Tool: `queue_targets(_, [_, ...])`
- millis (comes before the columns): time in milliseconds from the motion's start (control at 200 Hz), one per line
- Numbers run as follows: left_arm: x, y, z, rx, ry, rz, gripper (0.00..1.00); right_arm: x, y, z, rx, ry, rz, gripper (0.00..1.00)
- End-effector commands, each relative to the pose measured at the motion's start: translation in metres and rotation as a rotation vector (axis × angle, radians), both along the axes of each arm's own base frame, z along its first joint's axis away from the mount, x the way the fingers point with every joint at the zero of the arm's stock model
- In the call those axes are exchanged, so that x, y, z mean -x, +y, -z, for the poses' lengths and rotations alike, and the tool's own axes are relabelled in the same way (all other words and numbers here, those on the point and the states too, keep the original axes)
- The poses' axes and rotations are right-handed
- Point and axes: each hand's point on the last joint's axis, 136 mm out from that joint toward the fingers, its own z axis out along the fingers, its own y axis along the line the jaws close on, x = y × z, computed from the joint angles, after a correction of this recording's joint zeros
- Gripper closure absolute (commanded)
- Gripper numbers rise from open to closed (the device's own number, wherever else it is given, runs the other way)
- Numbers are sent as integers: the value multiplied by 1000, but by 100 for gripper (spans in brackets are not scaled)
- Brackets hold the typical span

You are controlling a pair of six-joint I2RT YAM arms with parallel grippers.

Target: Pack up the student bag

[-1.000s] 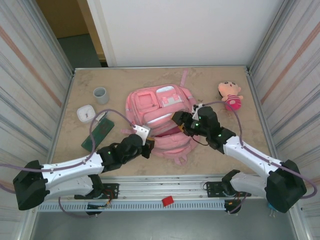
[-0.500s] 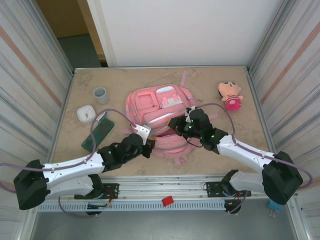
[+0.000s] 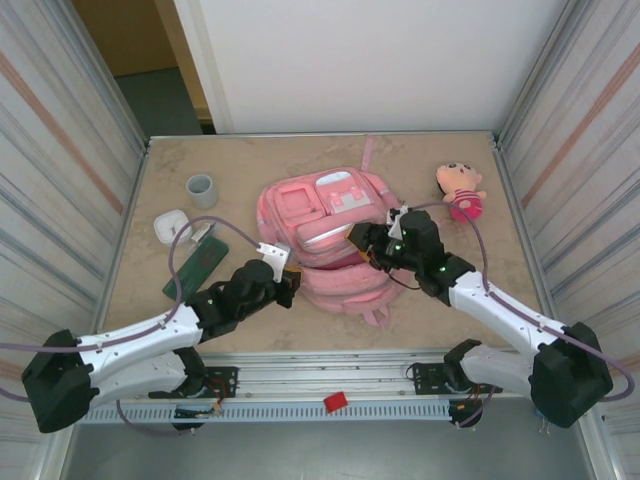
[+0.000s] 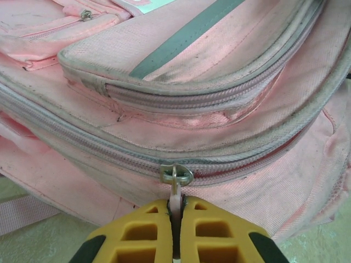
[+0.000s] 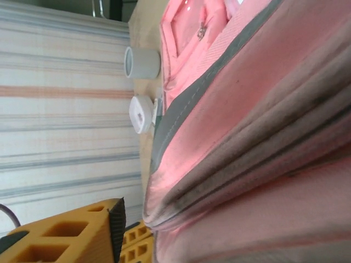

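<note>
Nearest us, a small red piece point(image 3: 335, 401) sits on the rail between the arm bases. On the table point(image 3: 440, 310), a green book point(image 3: 193, 268), a white box point(image 3: 172, 226) and a grey cup point(image 3: 202, 190) lie left of the student bag point(image 3: 325, 215), which lies mid-table. A plush doll point(image 3: 459, 191) sits far right. The bag's bulk lies between the two grippers. Both arms stretch inward to the opening across its middle, one from each side. The left gripper point(image 4: 176, 222) is clenched on the zipper pull point(image 4: 176, 178) of the main zip. The right gripper point(image 3: 362, 240) sits at the bag's right side, beside a flap edge. It does not grasp the fabric.
</note>
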Motion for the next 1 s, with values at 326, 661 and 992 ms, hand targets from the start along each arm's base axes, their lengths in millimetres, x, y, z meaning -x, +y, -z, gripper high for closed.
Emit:
queue_targets(326, [-12,6,-16,9,-67,-48,100,-7,37,6,-28,-41,54,79])
queue_targets(661, [-51,56,2,-7,-41,-173,99,6,32,-49,3,-145,-206,94])
queue_targets(992, [-108,78,22,-34,-6,-252,98,23,39,-103,-59,-199,-384,98])
